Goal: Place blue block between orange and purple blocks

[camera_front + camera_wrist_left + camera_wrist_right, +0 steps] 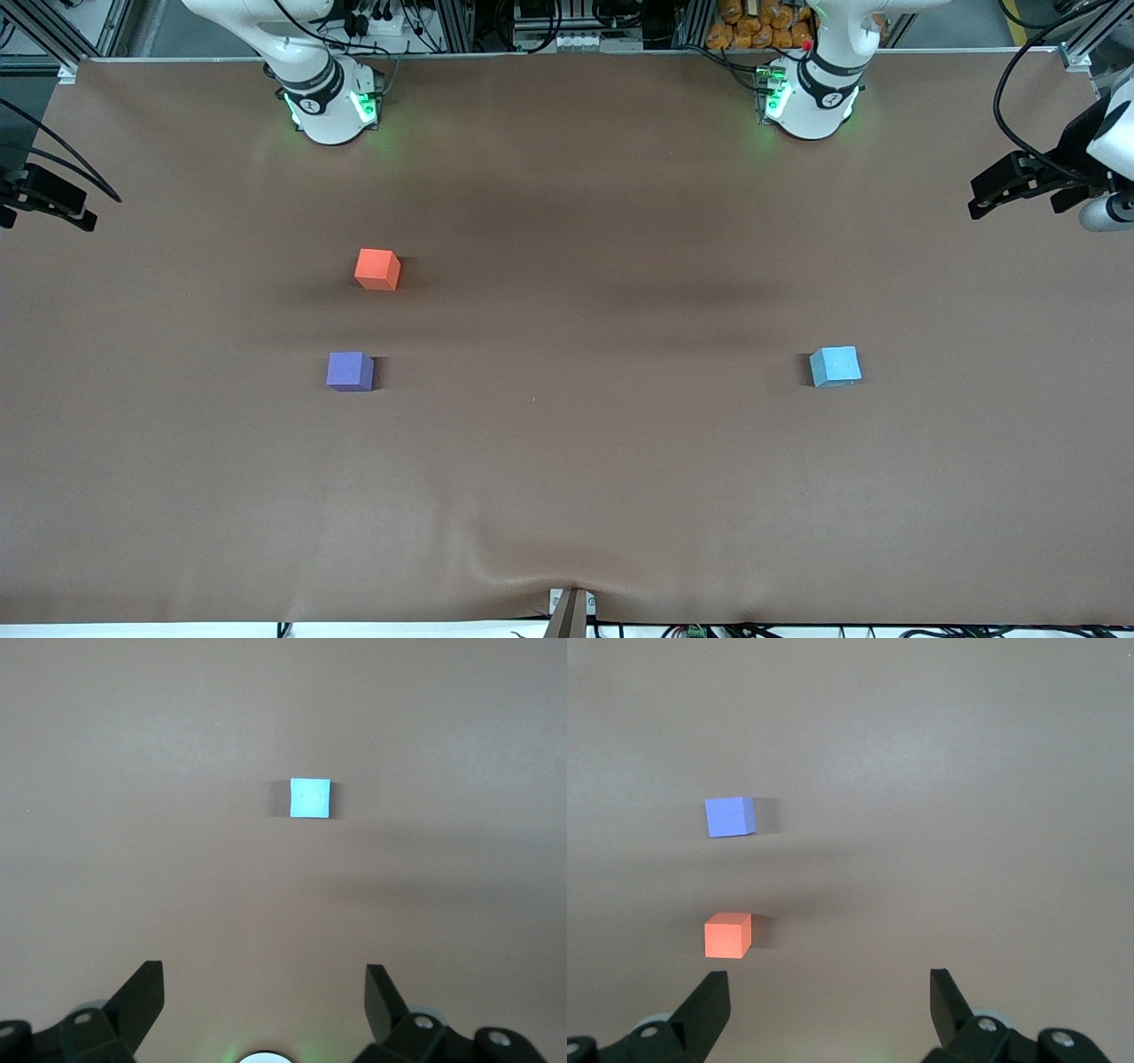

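Note:
The blue block (835,366) (310,798) lies alone on the brown table toward the left arm's end. The orange block (377,268) (727,935) and the purple block (350,370) (729,817) sit toward the right arm's end, a gap between them, the purple one nearer the front camera. My left gripper (264,979) hangs open and empty high over the table, the blue block well ahead of its fingertips. My right gripper (830,983) is also open and empty, high up, with the orange block well ahead of and below its fingertips. Both grippers show in the front view.
The arm bases (332,106) (811,102) stand along the table's edge farthest from the front camera. My black grippers (1019,182) (44,199) jut in at both ends of the table. The brown mat (567,496) wrinkles near a clamp (570,611) at the front edge.

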You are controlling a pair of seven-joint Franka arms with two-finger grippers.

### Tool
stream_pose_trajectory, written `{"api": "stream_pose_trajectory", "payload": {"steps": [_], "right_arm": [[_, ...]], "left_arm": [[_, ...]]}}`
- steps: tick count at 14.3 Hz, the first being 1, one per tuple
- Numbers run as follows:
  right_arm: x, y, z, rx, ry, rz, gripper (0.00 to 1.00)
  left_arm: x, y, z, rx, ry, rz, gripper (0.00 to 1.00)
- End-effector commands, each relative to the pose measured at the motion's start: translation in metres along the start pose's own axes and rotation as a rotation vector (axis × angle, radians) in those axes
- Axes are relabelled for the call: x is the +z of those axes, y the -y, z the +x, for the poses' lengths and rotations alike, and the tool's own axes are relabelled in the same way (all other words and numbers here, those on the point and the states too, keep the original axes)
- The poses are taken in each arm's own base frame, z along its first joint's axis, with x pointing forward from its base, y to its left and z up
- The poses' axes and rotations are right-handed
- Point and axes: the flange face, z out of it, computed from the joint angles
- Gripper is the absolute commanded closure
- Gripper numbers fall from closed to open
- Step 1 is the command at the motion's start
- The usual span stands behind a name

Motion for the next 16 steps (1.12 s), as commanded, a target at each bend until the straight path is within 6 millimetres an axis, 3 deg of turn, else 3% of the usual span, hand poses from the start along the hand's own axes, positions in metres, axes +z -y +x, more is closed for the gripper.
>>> {"api": "stream_pose_trajectory", "payload": {"steps": [1, 16], "right_arm": [[-0.0014, -0.0006, -0.0016, -0.004, 0.002, 0.012, 0.00], [-0.0006, -0.0033, -0.0028, 0.000, 0.010, 0.026, 0.00]], "left_arm": [[-0.0021, -0.0004, 0.0006, 0.017, 0.007, -0.019, 0.00], [0.0029, -0.0004, -0.0004, 0.016, 0.026, -0.017, 0.00]]}}
